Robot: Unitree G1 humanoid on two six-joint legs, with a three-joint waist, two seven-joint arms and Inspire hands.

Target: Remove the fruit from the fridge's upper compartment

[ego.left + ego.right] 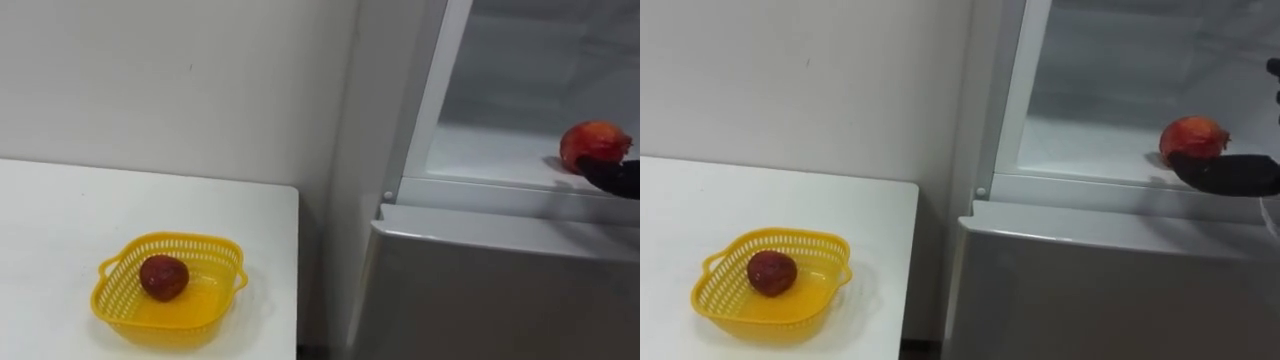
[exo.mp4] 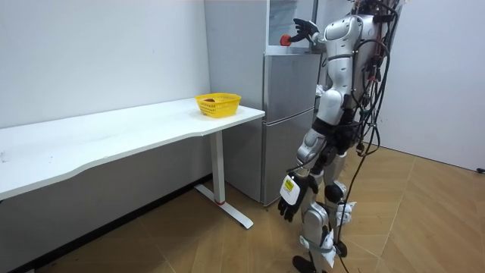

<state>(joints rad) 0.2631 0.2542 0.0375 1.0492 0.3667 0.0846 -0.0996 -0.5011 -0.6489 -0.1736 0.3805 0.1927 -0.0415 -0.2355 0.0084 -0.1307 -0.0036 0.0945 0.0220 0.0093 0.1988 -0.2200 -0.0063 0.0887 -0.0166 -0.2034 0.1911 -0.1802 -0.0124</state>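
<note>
Your right hand comes in from the right edge and reaches into the open upper fridge compartment. One dark finger lies straight along the near lower side of the red fruit, touching it or just short of it. Another fingertip shows higher up at the right edge, so the hand looks spread, not clamped on the fruit. Most of the palm is cut off, and you cannot tell more than that.

The red fruit, the thing you are after, sits on the white shelf inside the upper compartment, near its front lip and to the right. Below the shelf, the lower door of the fridge is closed.

To the left, just beside the fridge, stands the white table. On it, near its right end, is a yellow basket with a dark red fruit lying inside.

In the room view you stand upright facing the fridge, right arm raised, and your left hand hangs low by your leg, fingers relaxed and holding nothing.
</note>
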